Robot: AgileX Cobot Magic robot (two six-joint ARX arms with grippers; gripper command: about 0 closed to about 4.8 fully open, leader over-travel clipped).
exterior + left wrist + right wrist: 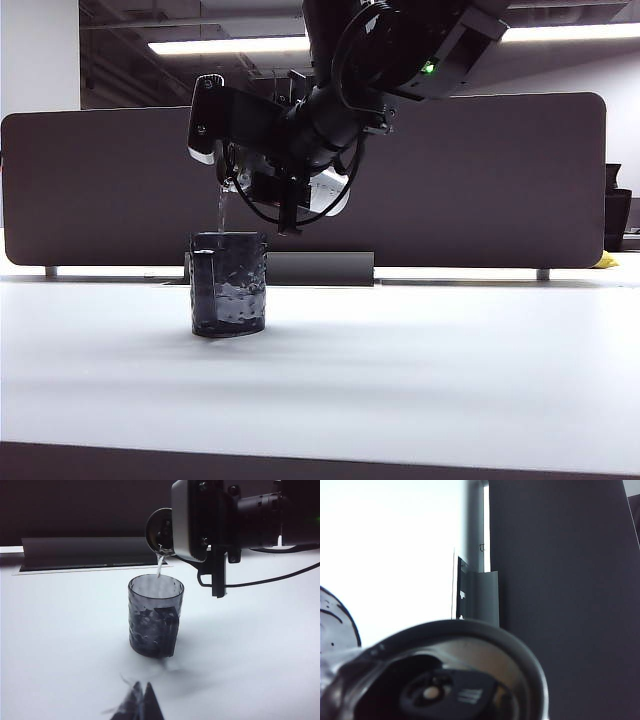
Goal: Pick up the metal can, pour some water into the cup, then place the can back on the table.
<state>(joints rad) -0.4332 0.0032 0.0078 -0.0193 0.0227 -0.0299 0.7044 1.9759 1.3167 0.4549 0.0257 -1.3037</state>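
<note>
The metal can (330, 196) is tipped nearly level above the cup (229, 283), and my right gripper (250, 165) is shut on its body after reaching across to the left. A thin stream of water (222, 208) falls from the can's mouth into the cup. The left wrist view shows the can's round top (161, 531), the water (159, 568) and the dark dimpled cup (155, 615) with its flat handle facing the camera. My left gripper (141, 692) hangs shut and empty, well short of the cup. The right wrist view shows the can's lid (465, 680) in its lower part.
The white table (420, 370) runs wide to the right of the cup. A dark divider panel (500, 180) stands along the back, with a low dark box (320, 268) at its foot. The right arm (260, 510) stretches over the table behind the cup.
</note>
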